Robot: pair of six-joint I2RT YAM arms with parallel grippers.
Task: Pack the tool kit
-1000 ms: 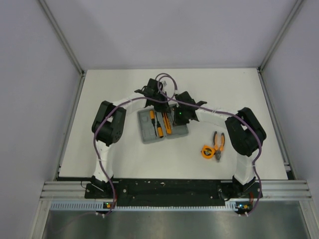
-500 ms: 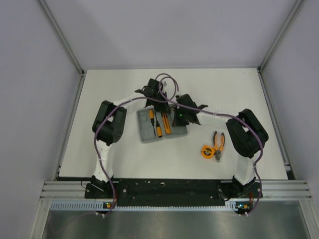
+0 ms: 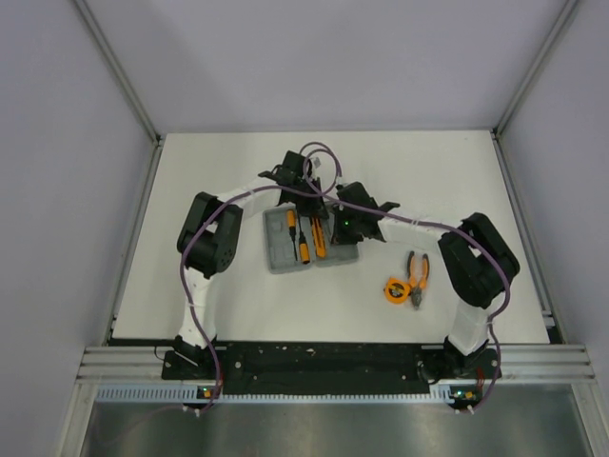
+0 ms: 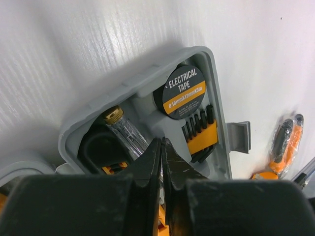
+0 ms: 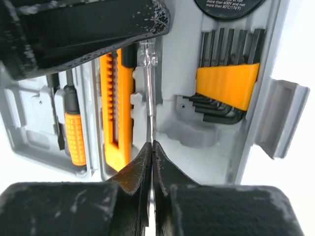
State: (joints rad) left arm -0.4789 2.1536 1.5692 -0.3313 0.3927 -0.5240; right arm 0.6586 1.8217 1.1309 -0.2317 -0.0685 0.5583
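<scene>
case: grey, lid open flat, on the white table between both wrists
left gripper: at the case's far end, over the right half; tips pressed together with only a thin slit, sitting on the clear handle
right gripper: at the case's near right side, pointing in; jaws closed to a hairline, thin metal shaft runs into the slit, looks pinched
tester screwdriver: clear handle with brass cap, lying lengthwise in the case's right half, handle end under the left tips, shaft tip at the right tips; seated in its slot or not, can't tell
utility knife: orange, in the case just beside the tester
orange-handled screwdriver: in the other half of the case, in a slot
hex keys: black, in orange holder, in the case by its latch side
electrical tape: black roll with orange label, in a corner of the case next to the hex keys
pliers: outside the case, on the table to its right, apart from it
tape measure: round, orange, outside the case, just beside the pliers
</scene>
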